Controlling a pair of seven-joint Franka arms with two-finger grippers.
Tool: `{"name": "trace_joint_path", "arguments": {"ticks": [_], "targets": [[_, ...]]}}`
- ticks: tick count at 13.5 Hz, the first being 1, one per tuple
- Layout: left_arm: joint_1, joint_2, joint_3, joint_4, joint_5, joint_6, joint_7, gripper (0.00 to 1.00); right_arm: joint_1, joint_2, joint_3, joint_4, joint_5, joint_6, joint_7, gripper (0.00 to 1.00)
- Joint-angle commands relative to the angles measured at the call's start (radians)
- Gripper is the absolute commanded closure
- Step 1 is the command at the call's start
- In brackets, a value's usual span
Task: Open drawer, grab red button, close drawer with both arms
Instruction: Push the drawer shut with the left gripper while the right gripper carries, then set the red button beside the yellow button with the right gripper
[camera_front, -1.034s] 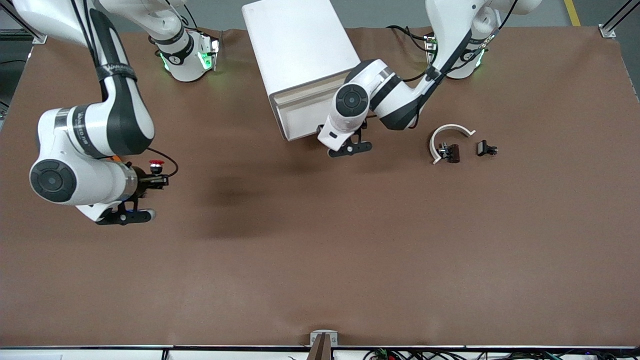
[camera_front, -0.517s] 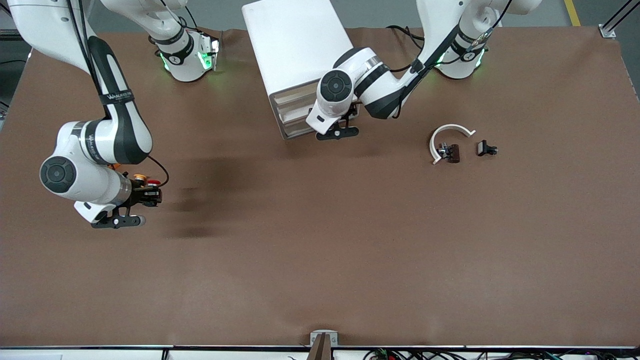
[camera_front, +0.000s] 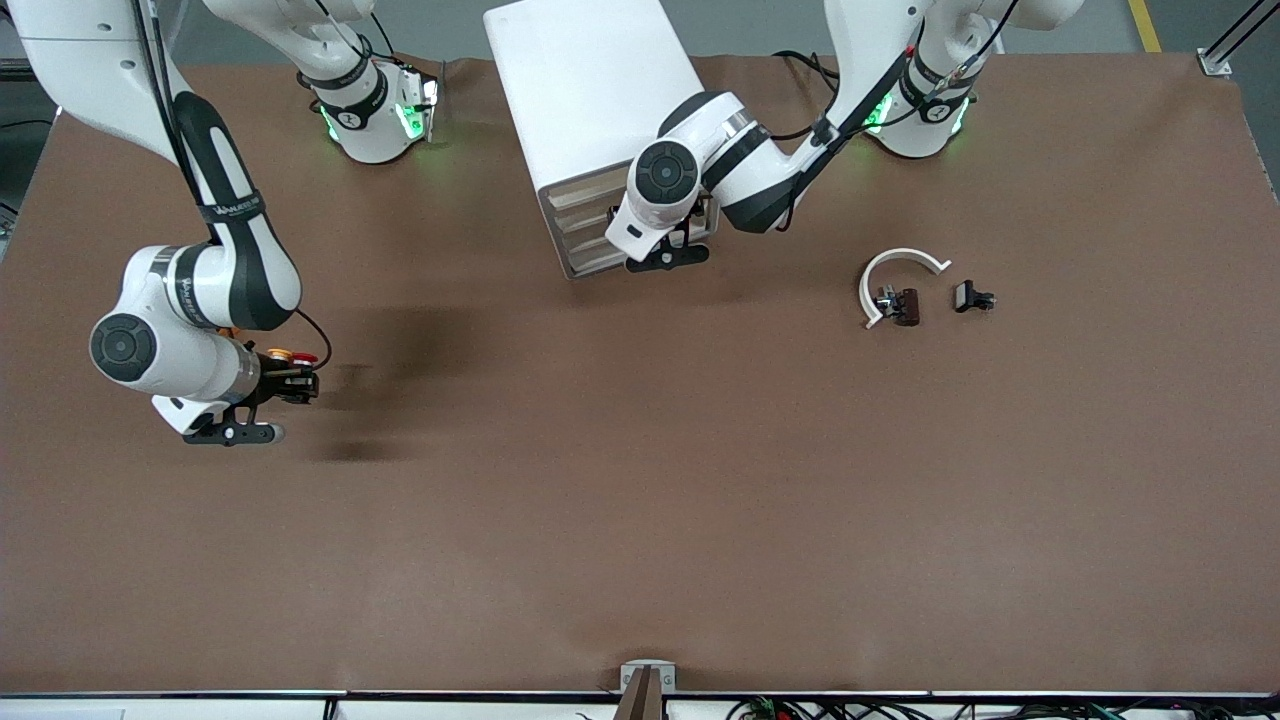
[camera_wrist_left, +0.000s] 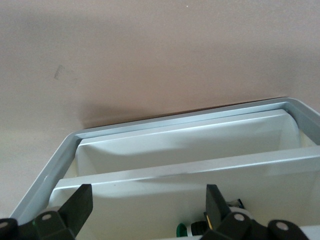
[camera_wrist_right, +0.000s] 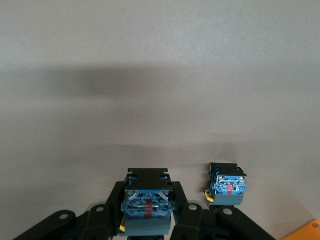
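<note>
Left gripper (camera_wrist_left: 147, 199) of mine stands spread wide at the front of the white cabinet (camera_front: 590, 90), just at the cream front of the drawer (camera_wrist_left: 190, 167). My right gripper (camera_front: 297, 385) is low over the table (camera_front: 640, 480) toward the right arm's end. It is clamped on the button (camera_wrist_right: 147, 205), with a second button (camera_wrist_right: 227, 184) just beside it.

Robotics lab: two white jointed robot arms (camera_front: 210, 260) bolted at a brown-covered work surface (camera_front: 640, 500), cables trailing.
</note>
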Motion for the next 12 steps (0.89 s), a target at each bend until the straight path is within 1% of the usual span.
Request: {"name": "trace_joint_path", "arguments": {"ticks": [1, 2, 4, 6, 7, 8, 9, 10, 11, 12], "targets": [[0.002, 0.005, -0.006, 0.015, -0.026, 0.008, -0.009, 0.00, -0.012, 0.013, 0.007, -0.089, -0.024, 0.126, 0.005, 0.84], [0.022, -0.001, 0.003, 0.030, -0.023, 0.007, -0.008, 0.00, -0.012, 0.025, 0.004, -0.091, -0.024, 0.133, 0.007, 0.84], [0.089, -0.004, 0.023, 0.093, 0.002, -0.001, -0.005, 0.00, -0.011, 0.046, -0.004, -0.089, -0.033, 0.139, 0.008, 0.84], [0.178, -0.012, 0.026, 0.139, 0.083, -0.018, -0.003, 0.00, -0.011, 0.060, -0.008, -0.091, -0.053, 0.144, 0.013, 0.84], [0.215, -0.023, 0.026, 0.144, 0.112, -0.028, -0.005, 0.00, -0.009, 0.060, -0.008, -0.091, -0.055, 0.141, 0.024, 0.84], [0.274, -0.036, 0.026, 0.142, 0.138, -0.035, 0.003, 0.00, -0.008, 0.060, -0.008, -0.091, -0.059, 0.141, 0.033, 0.83], [0.334, -0.041, 0.025, 0.142, 0.158, -0.036, 0.016, 0.00, -0.006, 0.060, -0.008, -0.091, -0.061, 0.138, 0.050, 0.56], [0.386, -0.047, 0.025, 0.146, 0.166, -0.036, 0.044, 0.00, -0.005, 0.060, -0.008, -0.091, -0.062, 0.137, 0.067, 0.20], [0.436, -0.050, 0.026, 0.149, 0.180, -0.036, 0.099, 0.00, -0.005, 0.059, -0.008, -0.089, -0.062, 0.131, 0.068, 0.00], [0.486, -0.055, 0.026, 0.158, 0.201, -0.038, 0.136, 0.00, -0.005, 0.051, -0.008, -0.089, -0.062, 0.124, 0.068, 0.00]]}}
